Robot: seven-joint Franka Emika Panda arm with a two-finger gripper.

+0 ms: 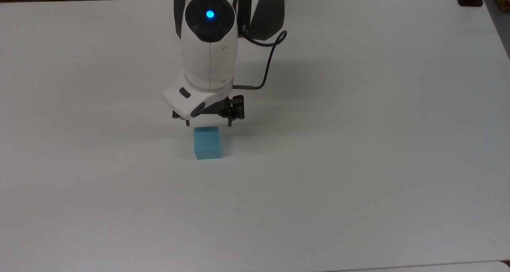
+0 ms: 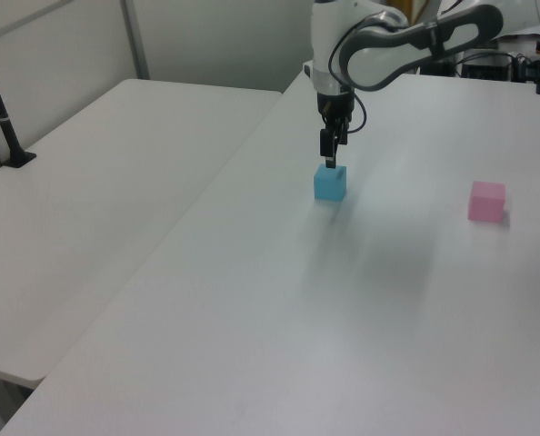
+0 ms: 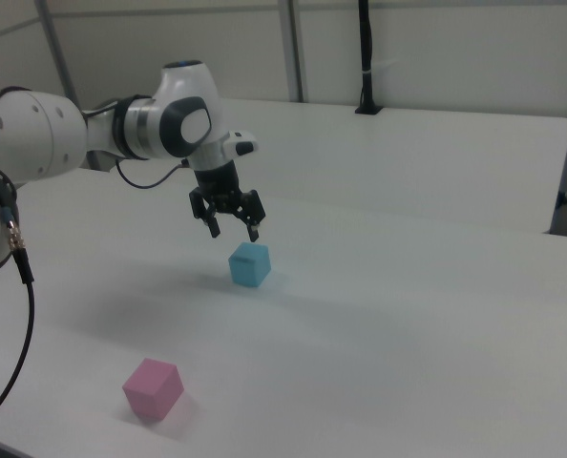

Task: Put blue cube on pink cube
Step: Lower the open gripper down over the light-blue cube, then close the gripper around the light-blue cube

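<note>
Spreading across all three views, the white surface (image 1: 358,164) carried both cubes, well apart. The arm (image 3: 93,134) reached over it, pointing its claw (image 3: 233,229) downward. The claw hung just above the blue cube (image 3: 249,264), fingers spread and empty. The pink cube (image 3: 153,389) sat alone toward the right view's near left.

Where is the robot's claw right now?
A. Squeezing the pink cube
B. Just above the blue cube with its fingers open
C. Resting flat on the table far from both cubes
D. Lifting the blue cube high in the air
B: the gripper hangs open just above the blue cube, which sits on the table, while the pink cube sits apart, untouched.
</note>
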